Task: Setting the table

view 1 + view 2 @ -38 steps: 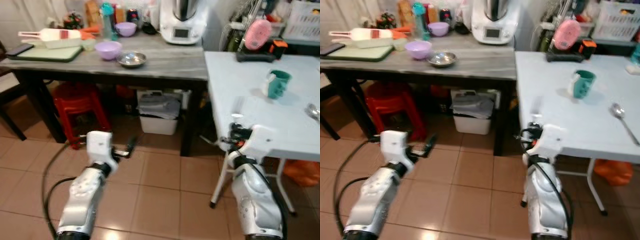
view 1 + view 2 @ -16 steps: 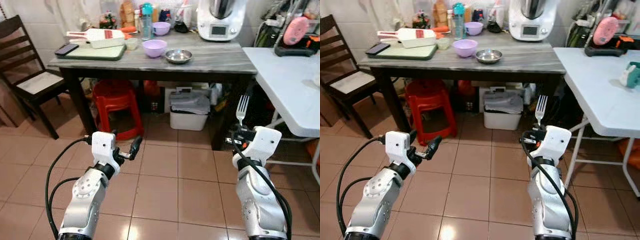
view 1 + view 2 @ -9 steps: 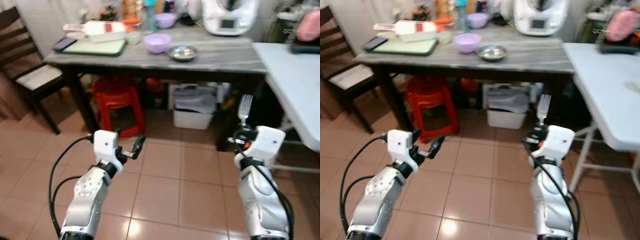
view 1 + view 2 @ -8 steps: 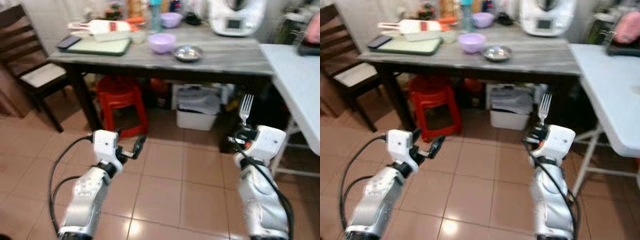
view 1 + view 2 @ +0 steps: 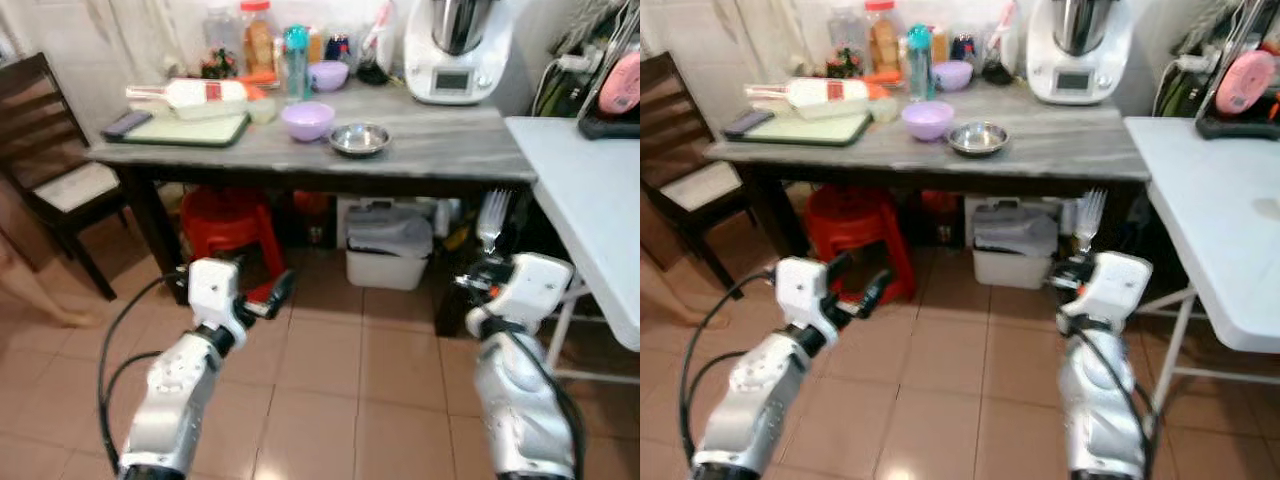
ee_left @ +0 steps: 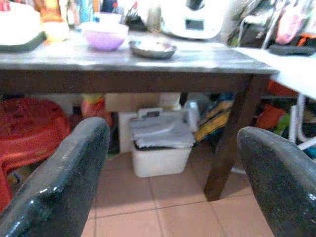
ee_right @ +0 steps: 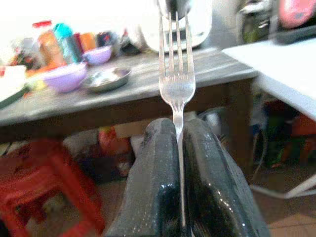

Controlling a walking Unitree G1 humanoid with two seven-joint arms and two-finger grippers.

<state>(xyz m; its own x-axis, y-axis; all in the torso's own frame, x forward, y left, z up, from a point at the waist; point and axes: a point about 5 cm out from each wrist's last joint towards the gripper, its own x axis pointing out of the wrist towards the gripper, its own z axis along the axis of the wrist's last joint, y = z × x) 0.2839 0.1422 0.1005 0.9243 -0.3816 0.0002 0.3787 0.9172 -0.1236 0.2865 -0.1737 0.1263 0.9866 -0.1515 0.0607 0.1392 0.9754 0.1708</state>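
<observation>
My right gripper [image 5: 484, 266] is shut on a silver fork [image 5: 491, 217] that lies about level, tines forward, over the tiled floor in front of the grey wooden table [image 5: 430, 150]. In the right wrist view the fork [image 7: 177, 74] sticks out from between the two closed black fingers [image 7: 153, 197]. My left gripper [image 5: 270, 296] is open and holds nothing, just above table height near a red stool [image 5: 228, 212]. On the grey table stand a purple bowl [image 5: 307, 120] and a small steel dish [image 5: 359, 138]. The white folding table [image 5: 595, 200] is at the right.
A dark wooden chair [image 5: 55, 180] stands at the left. Under the grey table sit the red stool and a white bin [image 5: 388, 240]. A green tray [image 5: 190, 128], bottles [image 5: 295, 60] and a white kitchen appliance [image 5: 459, 50] crowd the table's back.
The camera has swung left, so the teal mug and spoon on the white table left the picture and the chair came in. The fork stays gripped about level in my right gripper.
</observation>
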